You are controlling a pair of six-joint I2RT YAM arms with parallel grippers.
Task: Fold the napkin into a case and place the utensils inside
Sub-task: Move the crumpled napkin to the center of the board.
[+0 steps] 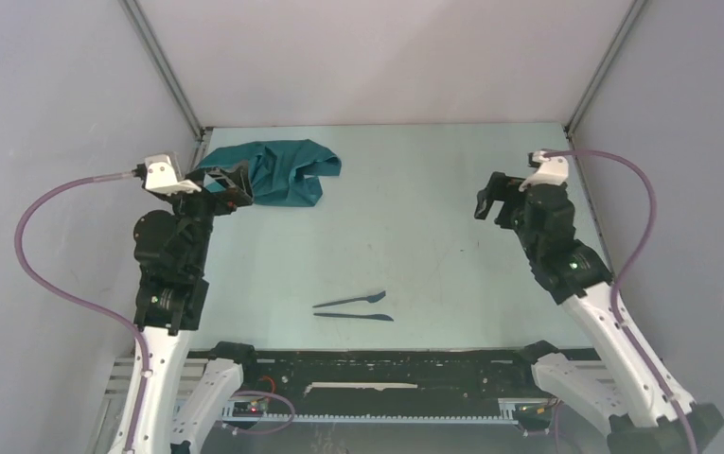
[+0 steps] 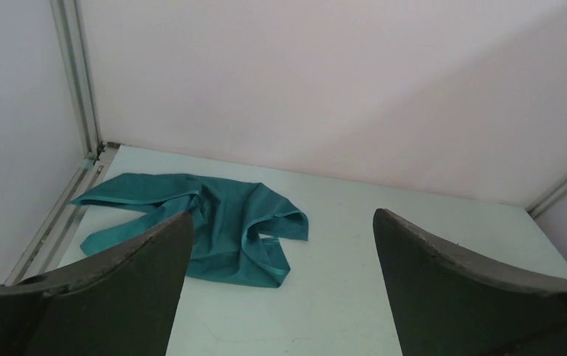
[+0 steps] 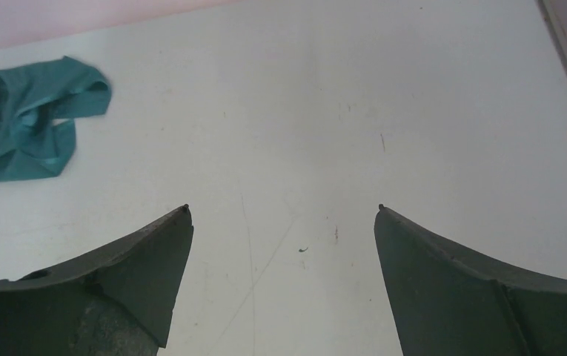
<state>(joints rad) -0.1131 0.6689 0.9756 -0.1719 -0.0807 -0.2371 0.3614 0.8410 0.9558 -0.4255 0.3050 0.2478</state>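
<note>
The teal-green napkin (image 1: 277,172) lies crumpled at the table's far left; it also shows in the left wrist view (image 2: 221,230) and at the left edge of the right wrist view (image 3: 28,126). Two dark utensils (image 1: 353,308) lie side by side near the front middle: one (image 1: 350,300) above, the other (image 1: 354,316) below. My left gripper (image 1: 230,184) hovers open just left of the napkin, its fingers (image 2: 117,297) wide apart with nothing between them. My right gripper (image 1: 490,200) hangs open over bare table at the right, empty. No case shows.
Grey enclosure walls with metal corner posts (image 1: 164,66) close in the table on three sides. The arm bases and a black rail (image 1: 377,364) run along the near edge. Purple cables (image 1: 45,255) loop off both wrists.
</note>
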